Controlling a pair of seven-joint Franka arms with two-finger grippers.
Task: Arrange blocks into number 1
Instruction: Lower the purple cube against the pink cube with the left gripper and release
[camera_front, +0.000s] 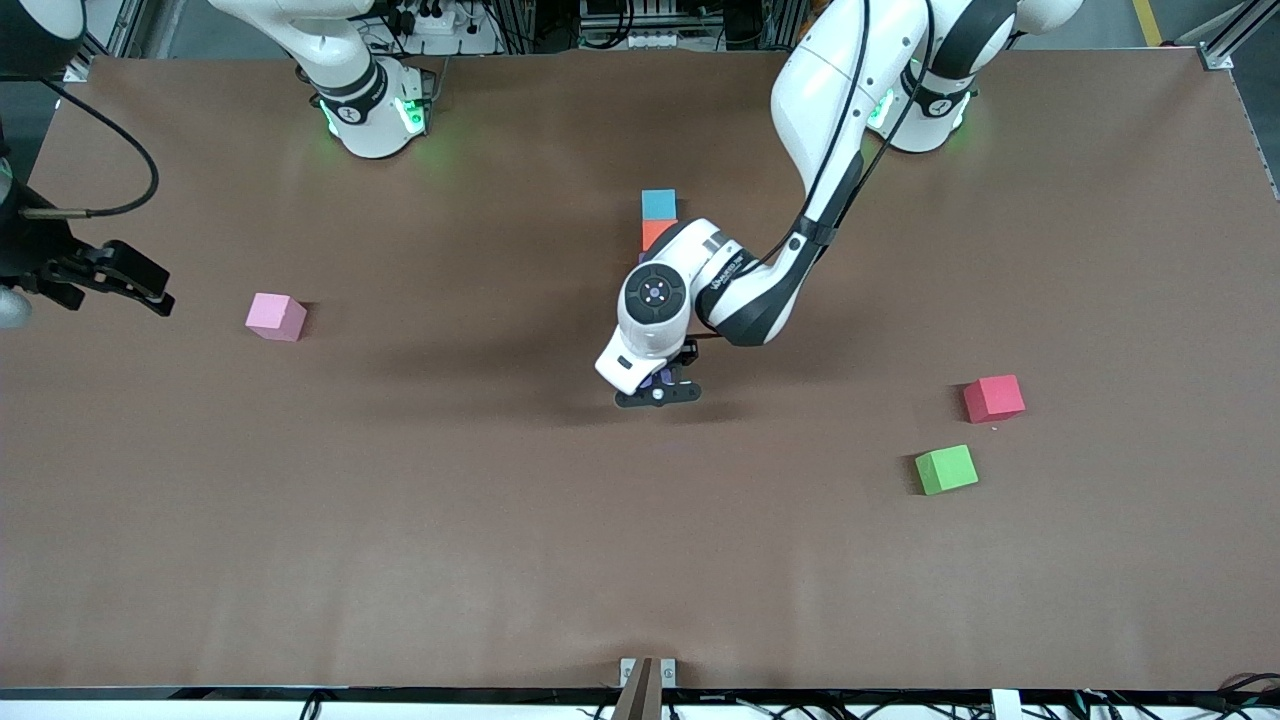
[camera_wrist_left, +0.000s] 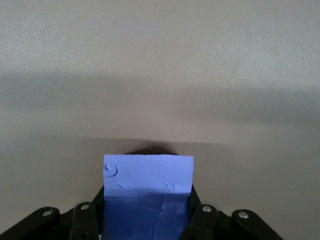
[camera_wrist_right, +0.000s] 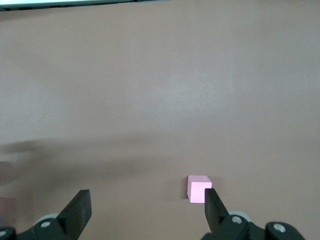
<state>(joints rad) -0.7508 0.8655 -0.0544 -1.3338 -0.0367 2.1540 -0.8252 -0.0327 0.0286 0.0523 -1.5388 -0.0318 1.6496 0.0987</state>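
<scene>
A light blue block (camera_front: 658, 203) and an orange block (camera_front: 655, 233) sit touching in a short line at mid-table; the left arm's wrist hides the orange one's nearer edge. My left gripper (camera_front: 657, 392) (camera_wrist_left: 147, 212) is low over the brown table, shut on a purple block (camera_front: 657, 379) (camera_wrist_left: 148, 176). Its fingers (camera_wrist_left: 84, 216) press the block's two sides. A pale pink block (camera_front: 276, 316) (camera_wrist_right: 199, 188) rests alone toward the right arm's end. My right gripper (camera_front: 130, 282) (camera_wrist_right: 146, 201) hangs open above the table's end, empty, with the pink block just past one fingertip.
A red cube (camera_front: 994, 398) and a green cube (camera_front: 946, 469) lie toward the left arm's end, the green one nearer the front camera. The brown table mat (camera_front: 400, 520) spreads bare round them.
</scene>
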